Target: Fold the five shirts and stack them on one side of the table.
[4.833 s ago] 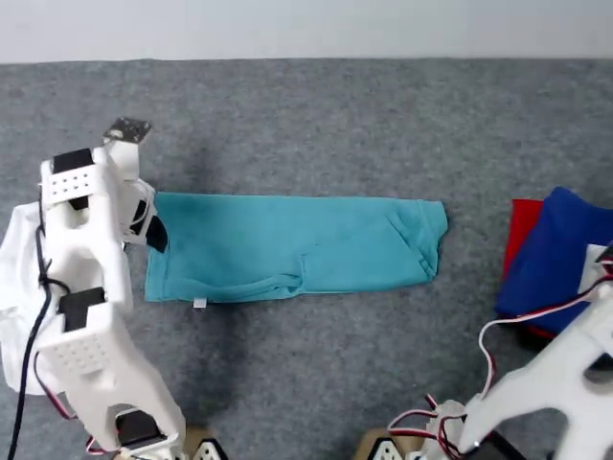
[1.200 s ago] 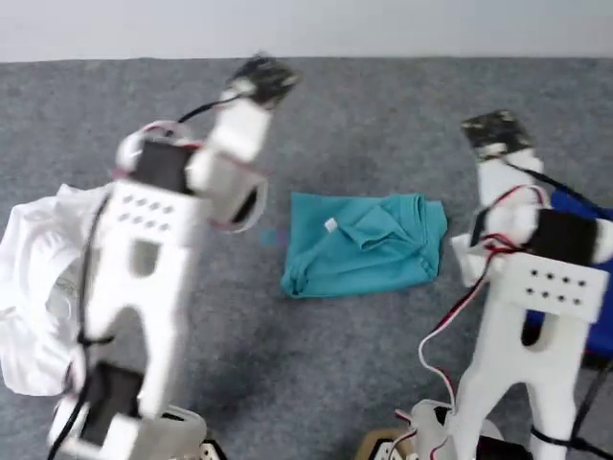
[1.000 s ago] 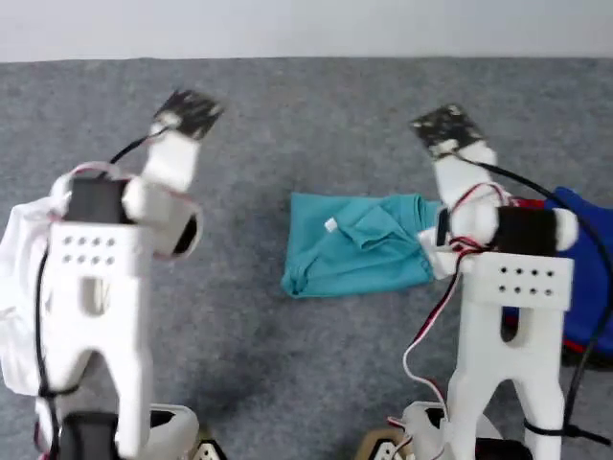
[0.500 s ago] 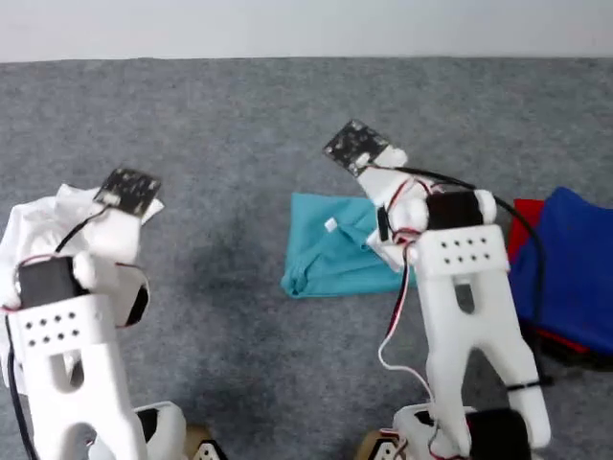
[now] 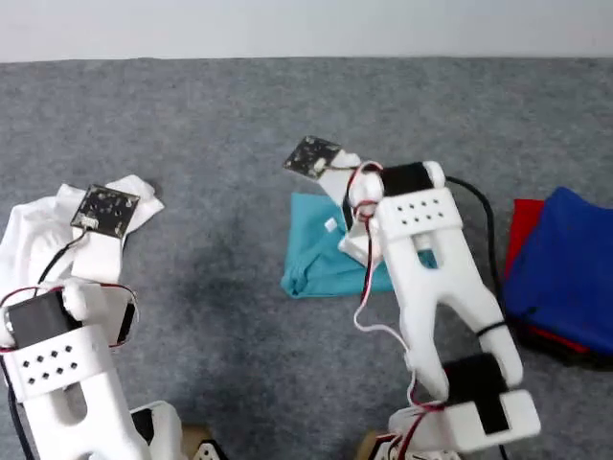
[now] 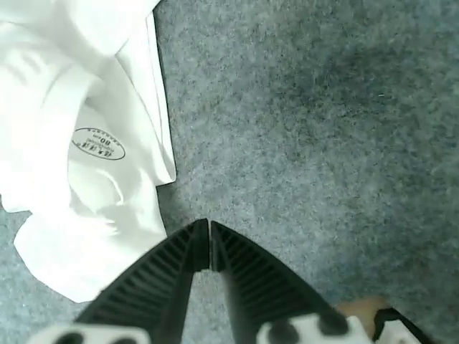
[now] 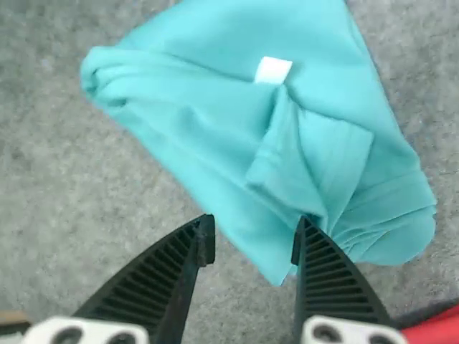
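Fingers (image 7: 185,266) of the right gripper (image 7: 254,228) stand well apart, one on each side of an edge of the teal shirt (image 7: 251,129). They close on nothing. Their tips hang above the cloth without touching it, though how far above is hard to judge from this angle. The teal shirt (image 5: 311,266) lies folded into a compact bundle near the middle of the tabletop (image 5: 239,115), a little toward its right half, with a small white label (image 7: 273,69) showing on its top layer. In the high view the right arm (image 5: 421,249) reaches in from the front edge and covers the right part of the bundle.

The left gripper (image 6: 209,229) has its fingers pressed together with nothing between them. It hangs over bare grey surface just beside the white shirt (image 6: 79,143). That white shirt (image 5: 38,230) lies crumpled and unfolded against the left edge of the tabletop, with a printed oval mark (image 6: 98,143) showing on the cloth. The left arm (image 5: 67,355) stands at the front left corner, partly over the shirt.

By the right edge, well apart from the teal bundle, a blue shirt (image 5: 560,268) lies on top of a red shirt (image 5: 522,216), whose strip shows along the blue one's left side.
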